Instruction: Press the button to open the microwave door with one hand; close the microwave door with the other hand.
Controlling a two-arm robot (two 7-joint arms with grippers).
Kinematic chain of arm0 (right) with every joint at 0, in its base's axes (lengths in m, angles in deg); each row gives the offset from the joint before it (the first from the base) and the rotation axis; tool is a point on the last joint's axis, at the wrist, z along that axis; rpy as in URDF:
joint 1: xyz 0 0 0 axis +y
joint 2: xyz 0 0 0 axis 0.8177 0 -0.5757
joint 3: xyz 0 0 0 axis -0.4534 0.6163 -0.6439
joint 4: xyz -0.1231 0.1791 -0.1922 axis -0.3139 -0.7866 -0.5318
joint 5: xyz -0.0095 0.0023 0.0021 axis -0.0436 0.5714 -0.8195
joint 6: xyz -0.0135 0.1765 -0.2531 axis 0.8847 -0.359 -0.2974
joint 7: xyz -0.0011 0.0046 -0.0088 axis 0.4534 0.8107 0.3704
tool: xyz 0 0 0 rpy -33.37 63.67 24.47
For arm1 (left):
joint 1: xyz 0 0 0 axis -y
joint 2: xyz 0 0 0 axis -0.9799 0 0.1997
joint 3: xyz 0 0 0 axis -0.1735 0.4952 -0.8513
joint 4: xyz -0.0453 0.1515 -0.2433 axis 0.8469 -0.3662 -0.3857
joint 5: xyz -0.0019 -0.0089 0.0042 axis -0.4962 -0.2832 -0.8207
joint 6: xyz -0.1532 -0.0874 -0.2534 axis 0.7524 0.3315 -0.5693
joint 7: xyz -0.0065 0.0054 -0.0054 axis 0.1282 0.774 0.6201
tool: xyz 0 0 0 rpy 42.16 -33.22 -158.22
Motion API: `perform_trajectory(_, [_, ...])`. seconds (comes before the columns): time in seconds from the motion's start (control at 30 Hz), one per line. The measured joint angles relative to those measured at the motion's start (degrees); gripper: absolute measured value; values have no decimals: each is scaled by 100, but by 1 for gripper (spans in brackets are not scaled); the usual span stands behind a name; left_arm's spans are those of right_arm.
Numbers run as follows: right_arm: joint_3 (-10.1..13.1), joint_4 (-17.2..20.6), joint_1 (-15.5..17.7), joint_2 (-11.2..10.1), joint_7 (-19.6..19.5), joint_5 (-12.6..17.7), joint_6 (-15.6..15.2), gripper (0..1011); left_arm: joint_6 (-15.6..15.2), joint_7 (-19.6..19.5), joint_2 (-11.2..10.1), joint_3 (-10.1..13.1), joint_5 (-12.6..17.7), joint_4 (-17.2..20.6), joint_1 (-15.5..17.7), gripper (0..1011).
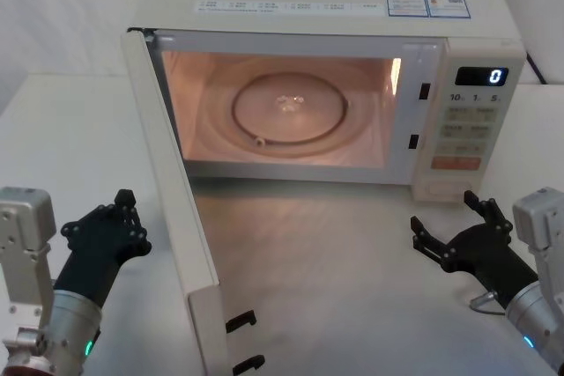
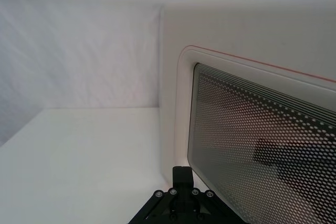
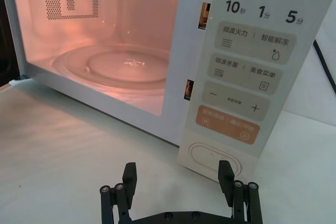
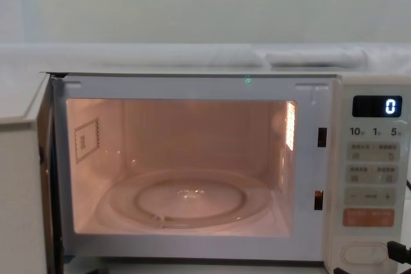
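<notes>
Two pincers I see low in the head frame: the right pincer [image 1: 449, 226] spread just below the button [image 1: 438, 189]; the left pincer [image 1: 123, 213], shut, beside the swung-open microwave door [image 1: 176, 217].

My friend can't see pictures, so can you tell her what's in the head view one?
The microwave sits with the microwave door swung wide open toward the robot, its inside lit and a glass turntable showing. The left pincer hovers just outside the open door, and the right pincer is open, below the button.
</notes>
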Motion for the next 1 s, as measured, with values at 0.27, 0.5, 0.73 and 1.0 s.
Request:
perform_trajectory(0.27, [0, 0, 0, 0, 0, 0, 0, 1002, 4, -267, 4, -202, -40, 85, -48, 0])
perform_trajectory(0.5, [0, 0, 0, 0, 0, 0, 0, 1002, -75, -658, -168, -548, -270, 485, -312, 0])
perform_trajectory(0.73, [0, 0, 0, 0, 0, 0, 0, 1002, -242, -1094, -450, -933, -688, 837, -522, 0])
perform_trajectory(1.0, [0, 0, 0, 0, 0, 0, 0, 1002, -480, -1622, -853, -1064, -1267, 950, -498, 0])
